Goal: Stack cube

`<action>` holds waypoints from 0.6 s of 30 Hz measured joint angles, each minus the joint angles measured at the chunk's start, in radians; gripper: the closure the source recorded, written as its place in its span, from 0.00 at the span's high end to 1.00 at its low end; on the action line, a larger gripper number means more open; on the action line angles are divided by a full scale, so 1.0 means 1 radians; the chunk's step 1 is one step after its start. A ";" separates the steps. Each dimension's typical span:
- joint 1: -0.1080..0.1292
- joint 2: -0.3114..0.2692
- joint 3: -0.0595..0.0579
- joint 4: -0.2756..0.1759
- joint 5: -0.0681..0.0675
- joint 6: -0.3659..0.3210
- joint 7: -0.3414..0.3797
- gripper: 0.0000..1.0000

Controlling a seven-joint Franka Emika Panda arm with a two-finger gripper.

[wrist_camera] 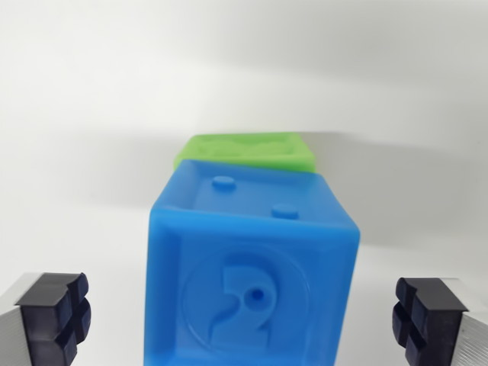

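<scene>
Nearest the camera, the gripper point(244, 320) shows as two black rubber finger pads point(55, 314) on silver metal fingers, one at the wrist view's left bottom corner and the other at the wrist view's right bottom corner. The jaws stand wide apart and neither pad touches anything; clear gaps of white surface lie between each pad and the cube between them.

Between the fingers, in the middle of the view, stands a blue cube point(252, 267). Its top face carries a raised numeral 2 inside a circle, with a small hole in the figure. One side face shows two small raised studs. The cube sits slightly turned, so its right edge falls away at a slant.

Directly beneath the blue cube, showing past its far lower edge, is a green cube point(245, 152), lower in the view's depth and partly hidden; only its side, with a moulded relief too blurred to read, is visible.

The blue cube rests on the green one, and the green one on a plain white table point(84, 152), which runs on to the far edge of the view.
</scene>
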 joint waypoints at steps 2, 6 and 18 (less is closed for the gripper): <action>0.000 -0.013 0.000 -0.001 0.000 -0.012 0.000 1.00; 0.000 -0.051 0.000 -0.002 0.001 -0.046 -0.001 1.00; 0.000 -0.164 0.000 0.001 0.003 -0.162 -0.002 1.00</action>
